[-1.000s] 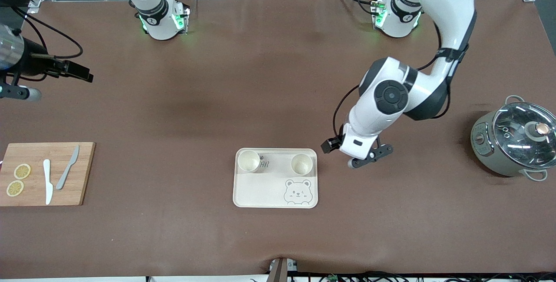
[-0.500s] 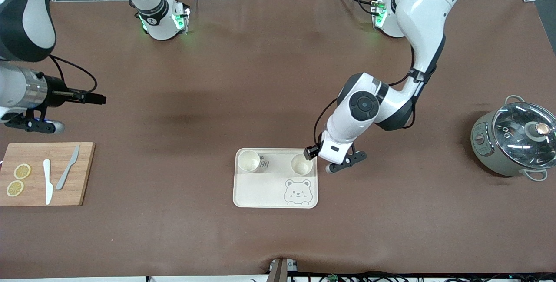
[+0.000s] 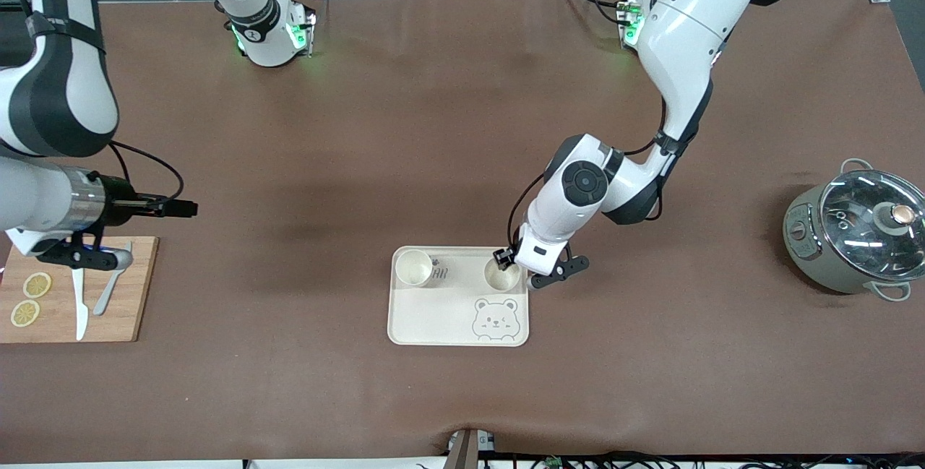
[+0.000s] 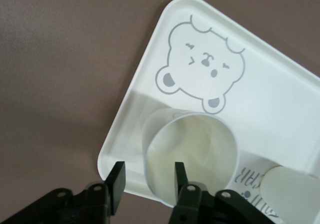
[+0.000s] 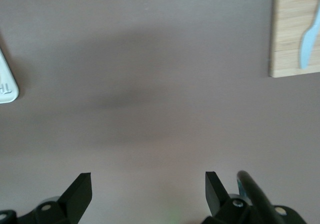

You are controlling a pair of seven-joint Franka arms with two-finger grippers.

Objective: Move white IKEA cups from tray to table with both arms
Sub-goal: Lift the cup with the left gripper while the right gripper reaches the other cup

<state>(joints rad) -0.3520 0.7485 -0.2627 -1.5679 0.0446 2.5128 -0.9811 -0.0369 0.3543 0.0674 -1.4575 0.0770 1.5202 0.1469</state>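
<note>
- The left gripper [image 3: 514,267] is down at the cream-white bear tray [image 3: 433,324], its black fingers [image 4: 116,184] straddling the wall of the cup [image 4: 192,156] at the tray's left-arm end; one finger stands inside the rim, the other outside. A gap shows around the wall, so the jaws read as part-way in, not yet clamped.
- The second white cup [image 3: 414,267] stands on the same tray toward the right arm's end, upright and untouched.
- The right gripper [image 5: 147,194] hangs with jaws wide and empty over bare brown table [image 3: 303,353] beside the wooden cutting board [image 3: 137,288], well apart from the tray.
- Done well, the pinch would seat squarely on the thin wall before any lift, then rise straight up; a skewed squeeze could tip so light a cup or drag the tray.
- The cups are smooth, matte, tapered and handleless; the tray is a shallow, rounded rectangle with a raised lip, and the table cover is dull and flat.
</note>
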